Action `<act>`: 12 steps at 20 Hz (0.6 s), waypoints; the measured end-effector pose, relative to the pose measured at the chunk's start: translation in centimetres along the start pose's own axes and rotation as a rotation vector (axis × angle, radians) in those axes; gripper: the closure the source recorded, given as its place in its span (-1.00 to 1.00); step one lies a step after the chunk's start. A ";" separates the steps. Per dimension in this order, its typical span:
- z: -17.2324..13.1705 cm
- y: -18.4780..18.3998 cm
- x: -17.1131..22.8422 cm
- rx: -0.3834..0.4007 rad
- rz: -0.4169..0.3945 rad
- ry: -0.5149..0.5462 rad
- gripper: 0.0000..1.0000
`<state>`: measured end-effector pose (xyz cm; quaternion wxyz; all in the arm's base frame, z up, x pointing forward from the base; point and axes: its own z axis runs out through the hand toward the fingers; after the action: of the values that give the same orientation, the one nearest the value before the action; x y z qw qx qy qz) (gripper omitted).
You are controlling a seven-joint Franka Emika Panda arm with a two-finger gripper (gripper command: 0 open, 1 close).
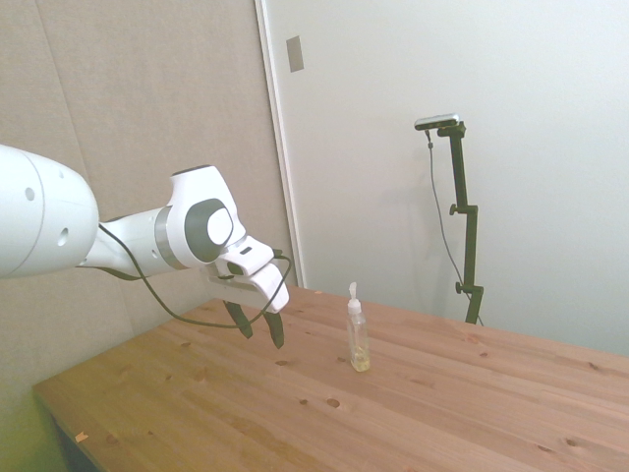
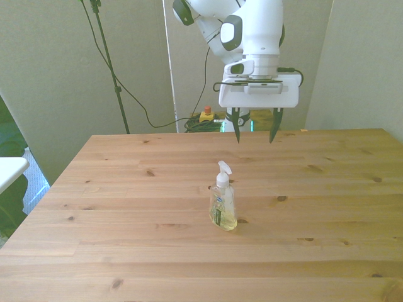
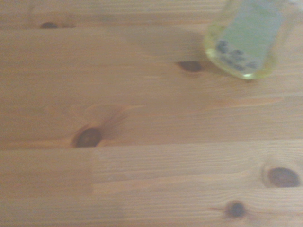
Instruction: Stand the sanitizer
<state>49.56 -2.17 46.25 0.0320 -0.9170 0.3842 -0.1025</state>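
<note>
Sanitizer (image 1: 358, 338) stands upright on the wooden surface (image 1: 432, 413) in the side view, pump top up, well apart from the gripper (image 1: 258, 326), whose 2 fingers (image 1: 276, 333) point down and show separately here. From the front, the sanitizer (image 2: 223, 204) sits mid-surface (image 2: 126, 239), the gripper (image 2: 255, 129) hangs beyond it, empty, its fingers (image 2: 237, 128) spread apart. At the wrist, only the blurred lower sanitizer (image 3: 246, 41) shows, cut off by the frame edge.
</note>
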 end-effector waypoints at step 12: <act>2.1 0.7 -0.4 0.006 -0.194 -0.196 -1.00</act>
<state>49.24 -2.40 44.01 0.0619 -0.9554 0.2883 -0.0159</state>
